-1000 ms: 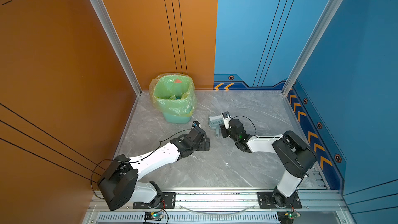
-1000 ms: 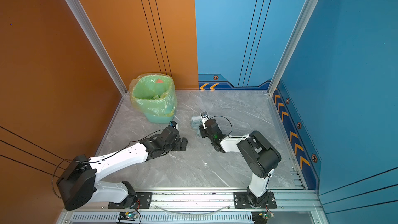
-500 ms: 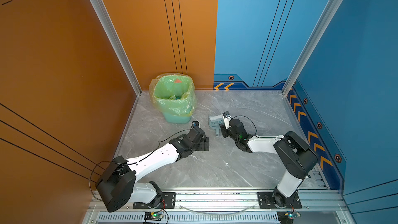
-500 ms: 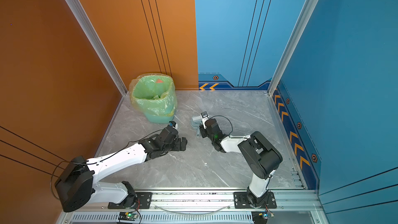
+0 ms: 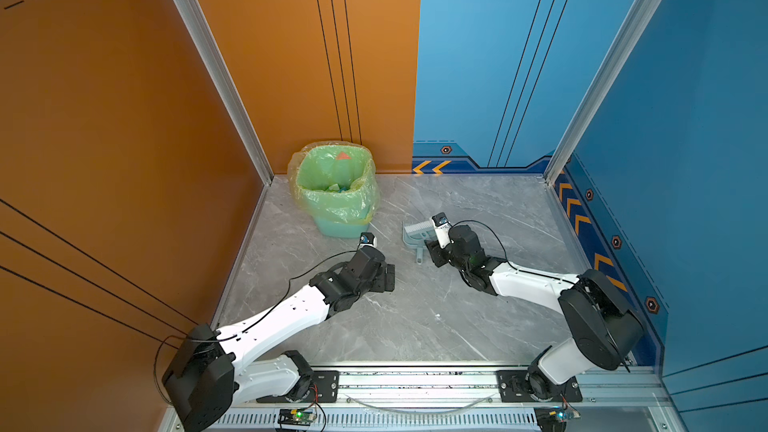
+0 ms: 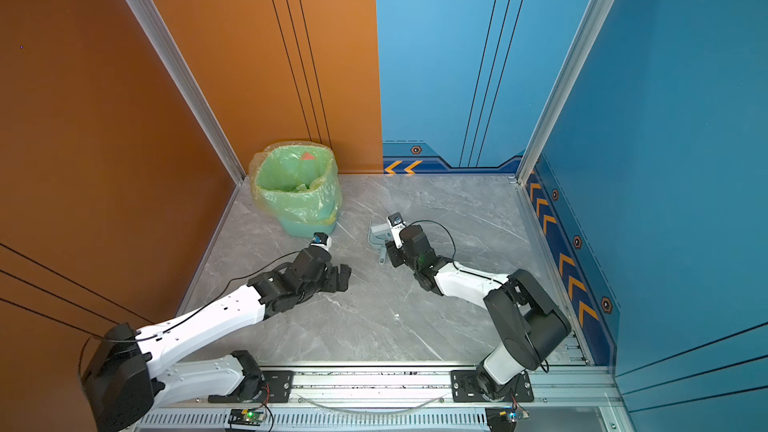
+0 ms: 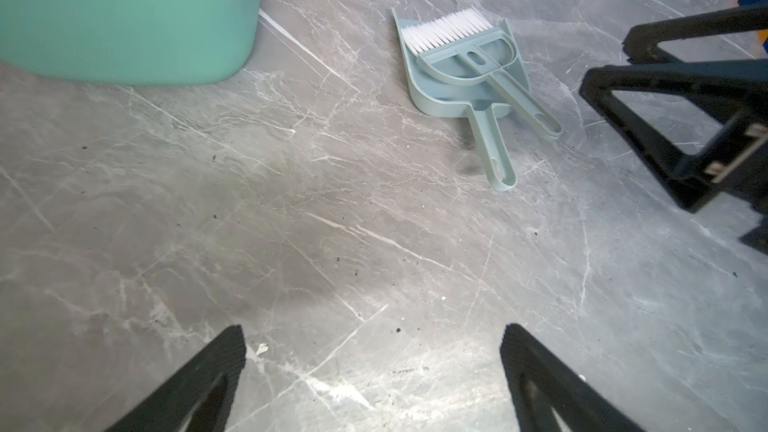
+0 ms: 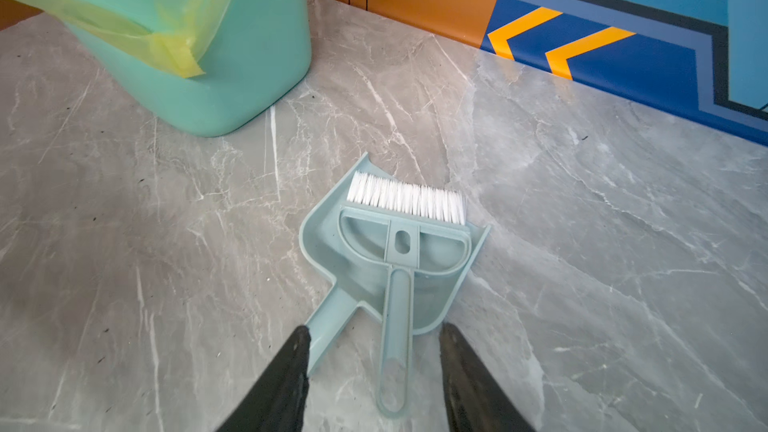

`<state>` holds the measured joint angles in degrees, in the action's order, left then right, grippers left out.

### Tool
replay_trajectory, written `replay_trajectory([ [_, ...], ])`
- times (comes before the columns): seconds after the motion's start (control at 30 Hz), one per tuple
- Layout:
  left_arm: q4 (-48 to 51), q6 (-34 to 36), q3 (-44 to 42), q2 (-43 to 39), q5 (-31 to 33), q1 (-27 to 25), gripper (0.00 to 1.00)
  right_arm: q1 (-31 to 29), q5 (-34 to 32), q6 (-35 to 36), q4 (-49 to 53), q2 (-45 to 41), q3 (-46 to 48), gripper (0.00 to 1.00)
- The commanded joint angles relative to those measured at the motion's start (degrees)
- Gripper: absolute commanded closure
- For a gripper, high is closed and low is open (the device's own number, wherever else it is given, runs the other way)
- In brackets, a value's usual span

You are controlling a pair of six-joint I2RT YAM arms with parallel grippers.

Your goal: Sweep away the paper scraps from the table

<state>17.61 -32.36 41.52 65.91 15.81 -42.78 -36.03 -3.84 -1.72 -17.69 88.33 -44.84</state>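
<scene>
— Top views?
— Scraps (image 5: 335, 188) are seen in the bin (image 5: 345, 228); none on the tabletop (image 5: 415, 317).
— Left wrist?
— Left jaws are held spread, empty.
— Right wrist?
— Right jaws are eased wider, clear of the brush (image 8: 397, 292) laid in the dustpan (image 8: 324, 243); sweeping is judged done.

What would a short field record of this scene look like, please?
table: grey marble, no scraps seen on it
scraps: in bin
bin: green, bagged, far left corner
dustpan: flat on table, beside bin
brush: lying in dustpan
left gripper: open, empty
right gripper: open, near the handles, holding nothing
</scene>
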Motion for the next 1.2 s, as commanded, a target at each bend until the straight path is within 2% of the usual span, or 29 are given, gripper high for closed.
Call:
replay_trajectory([
  [0.0,2.49,2.31,-2.01,-3.76,3.14,0.94,0.02,0.27,2.24,1.32,7.43,-3.81,-1.31,0.47],
  [0.33,4.02,3.92,-7.61,-15.17,9.17,4.44,0.02,3.74,5.78,1.63,16.70,-15.05,1.40,0.45],
  [0.67,0.33,9.31,-12.94,-25.86,15.91,6.95,0.02,11.97,10.56,0.70,20.10,-25.63,4.09,0.45],
  [0.9,-3.05,14.78,-14.78,-28.68,17.22,9.46,0.02,18.22,13.70,-0.01,18.34,-29.24,6.63,0.45],
  [1.17,-11.05,22.16,-15.67,-27.78,15.87,11.91,0.02,26.19,14.30,-1.85,13.56,-28.12,9.09,0.45],
])
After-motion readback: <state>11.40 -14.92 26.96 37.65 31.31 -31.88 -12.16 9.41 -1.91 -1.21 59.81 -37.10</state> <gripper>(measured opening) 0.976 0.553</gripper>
